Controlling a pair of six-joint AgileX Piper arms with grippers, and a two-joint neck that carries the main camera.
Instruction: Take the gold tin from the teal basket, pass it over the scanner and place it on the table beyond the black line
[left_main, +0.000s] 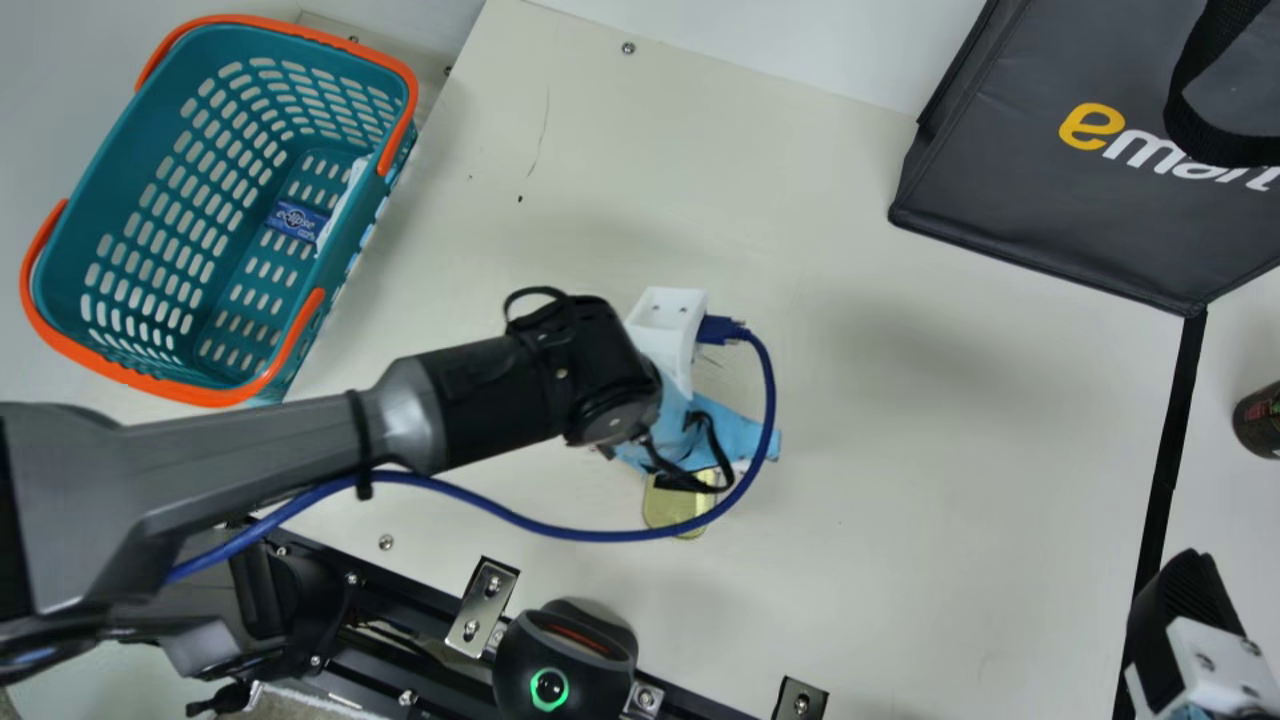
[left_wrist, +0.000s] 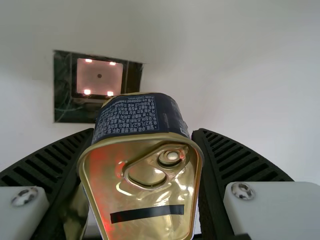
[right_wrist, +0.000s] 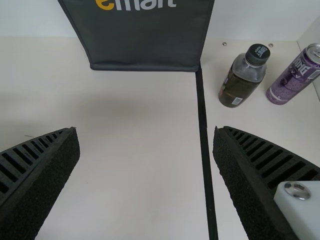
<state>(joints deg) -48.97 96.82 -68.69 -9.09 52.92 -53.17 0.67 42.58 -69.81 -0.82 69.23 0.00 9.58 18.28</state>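
Here, left gripper (left_main: 700, 440) clamped round the gold tin (left_main: 672, 508), fingers parted by its width, tin over the table (left_main: 930, 480) near the scanner (left_main: 530, 655), right gripper (left_main: 1185, 605) empty, fingers spread wide

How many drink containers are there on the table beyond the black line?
2: the bottle with a black cap, near the black line, and the purple can, farther from it. Others may be hidden.

Cream table (left_main: 900, 450): black line (right_wrist: 204, 145), bottle (right_wrist: 242, 80), purple can (right_wrist: 295, 75)
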